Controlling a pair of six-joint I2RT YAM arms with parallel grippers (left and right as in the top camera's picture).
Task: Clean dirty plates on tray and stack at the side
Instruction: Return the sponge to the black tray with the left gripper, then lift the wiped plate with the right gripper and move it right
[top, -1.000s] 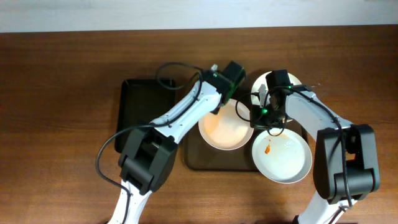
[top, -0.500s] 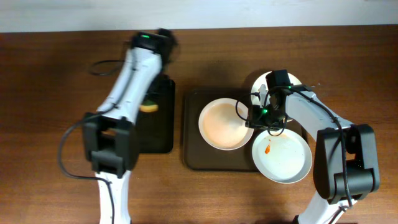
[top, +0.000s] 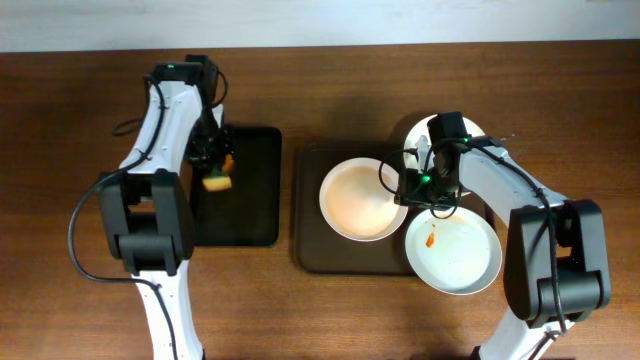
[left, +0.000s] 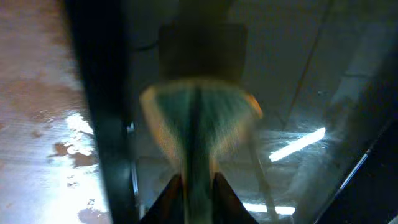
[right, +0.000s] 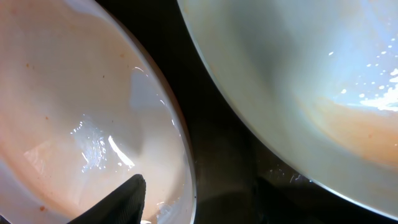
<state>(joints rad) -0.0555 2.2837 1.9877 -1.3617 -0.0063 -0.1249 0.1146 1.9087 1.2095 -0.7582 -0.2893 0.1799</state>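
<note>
Set the sponge (top: 217, 182) flat inside the black tray (top: 255, 205), away from its rim, before you withdraw the left gripper (top: 215, 165). It still holds the sponge, and the right gripper (top: 425, 186) is open and empty. The smeared plate (top: 360, 200) lies left of centre on the brown tray (top: 308, 255), well apart from the left gripper, with its right rim beside the right gripper.

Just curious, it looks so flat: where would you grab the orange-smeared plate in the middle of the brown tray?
Probably by its rim, pinched from above. The plate lies flat on the tray, so only the edge offers a hold. Its left rim has bare tray beside it; the right rim is crowded by another plate and the right gripper.
</note>
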